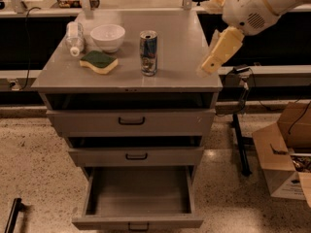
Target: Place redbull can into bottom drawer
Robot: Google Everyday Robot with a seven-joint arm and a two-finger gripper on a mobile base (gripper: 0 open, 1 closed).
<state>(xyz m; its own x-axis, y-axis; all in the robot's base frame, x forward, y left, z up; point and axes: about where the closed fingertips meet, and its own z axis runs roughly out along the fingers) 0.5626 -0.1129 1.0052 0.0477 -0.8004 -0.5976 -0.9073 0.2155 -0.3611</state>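
Note:
The redbull can (pixel 148 52) stands upright on the grey cabinet top (pixel 184 42), near its middle front. The bottom drawer (pixel 138 222) is pulled wide open and its tray holds nothing. My gripper (pixel 221 51) hangs from the white arm at the upper right, over the right edge of the cabinet top. It is well to the right of the can, at about the can's height, and holds nothing that I can see.
A white bowl (pixel 108 36), a clear plastic bottle on its side (pixel 74 38) and a green-and-yellow sponge (pixel 99 61) sit left of the can. The two upper drawers are slightly open. A black stand (pixel 240 140) and cardboard boxes (pixel 286 149) are on the floor at right.

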